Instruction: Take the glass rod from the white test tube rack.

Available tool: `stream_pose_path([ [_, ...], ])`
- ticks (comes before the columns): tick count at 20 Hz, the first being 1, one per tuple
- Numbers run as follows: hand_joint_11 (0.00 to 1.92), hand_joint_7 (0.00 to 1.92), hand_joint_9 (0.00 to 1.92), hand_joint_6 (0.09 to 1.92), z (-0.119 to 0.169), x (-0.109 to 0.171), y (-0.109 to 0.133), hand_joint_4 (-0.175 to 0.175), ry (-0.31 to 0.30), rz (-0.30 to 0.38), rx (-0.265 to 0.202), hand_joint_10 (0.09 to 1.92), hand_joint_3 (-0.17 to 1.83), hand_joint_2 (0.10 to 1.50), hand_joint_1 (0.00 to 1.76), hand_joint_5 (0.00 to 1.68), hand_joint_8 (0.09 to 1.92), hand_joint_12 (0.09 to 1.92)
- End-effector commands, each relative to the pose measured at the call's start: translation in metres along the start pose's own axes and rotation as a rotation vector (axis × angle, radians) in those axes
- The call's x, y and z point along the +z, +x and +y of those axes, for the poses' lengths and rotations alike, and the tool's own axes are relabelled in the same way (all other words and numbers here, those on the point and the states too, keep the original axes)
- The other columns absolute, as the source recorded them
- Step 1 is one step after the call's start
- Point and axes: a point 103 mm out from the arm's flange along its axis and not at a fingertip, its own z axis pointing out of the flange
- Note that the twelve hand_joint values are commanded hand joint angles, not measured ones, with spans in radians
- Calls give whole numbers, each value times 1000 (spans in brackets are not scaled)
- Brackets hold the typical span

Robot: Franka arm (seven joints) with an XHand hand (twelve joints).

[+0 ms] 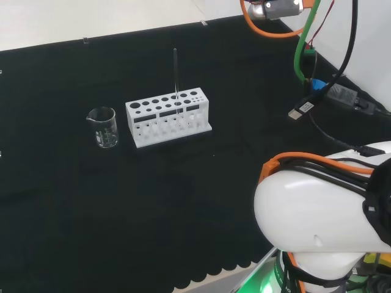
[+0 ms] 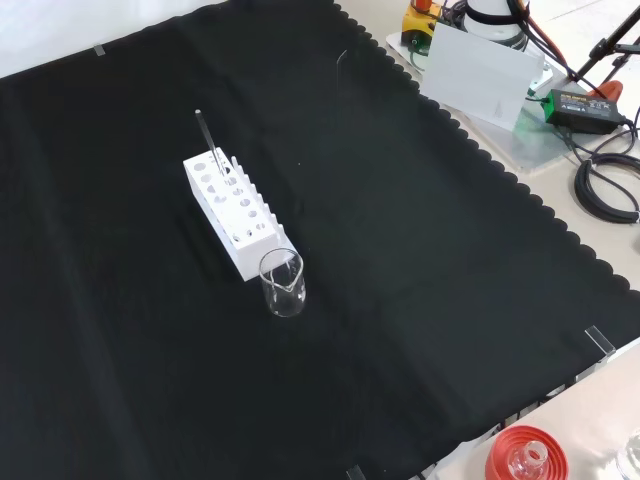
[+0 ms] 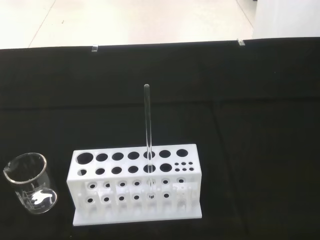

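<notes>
Head view, left to right: clear glass beaker (image 1: 102,126) stands on the black cloth (image 1: 91,201), just left of the white test tube rack (image 1: 168,119), small gap between them. Glass rod (image 1: 175,76) stands near upright in a hole toward the rack's right end, front row, most of its length rising clear above the rack top. Right of the rack the cloth runs bare as far as the arm's white link (image 1: 321,220) at near right; loose cables (image 1: 324,91) lie at far right. Cloth's far edge meets a pale floor well behind the rack; near edge is scalloped, with wide bare cloth between it and the rack. Front view: rack (image 2: 230,212) sits left of centre with the rod (image 2: 204,131) at its far end and the beaker (image 2: 282,283) at its near end, almost touching the rack corner; broad open cloth to the right up to the scalloped edge. A red ribbed stand (image 2: 525,455) with a small glass piece in it is cut off at the near right edge. Wrist view: beaker (image 3: 31,183) close to the frame edge, rack (image 3: 136,182) whole, rod (image 3: 148,135) faint against the cloth, its foot lost among the rack's lower holes. State of the hand: cannot tell.
</notes>
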Motion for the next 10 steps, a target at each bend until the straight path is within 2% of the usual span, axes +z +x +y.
stream_pose_path([
  [1, 14, 3, 145, 285, 1, 0, 2, 10, 2, -14, -6, 889, 601, 748, 619, 166, 687, 1390],
  [2, 6, 14, 162, 298, 2, 0, 4, 0, 10, -19, -9, 918, 582, 754, 658, 260, 724, 1428],
  [4, 1, 32, 202, 454, 4, 0, 7, -22, 27, -18, -16, 934, 584, 747, 736, 398, 780, 1473],
  [6, 0, 41, 221, 613, 5, 1, 9, -36, 35, -22, -17, 941, 611, 733, 772, 435, 805, 1491],
  [10, 0, 93, 245, 777, 7, 4, 10, -67, 53, -13, -14, 947, 650, 715, 803, 497, 831, 1508],
])
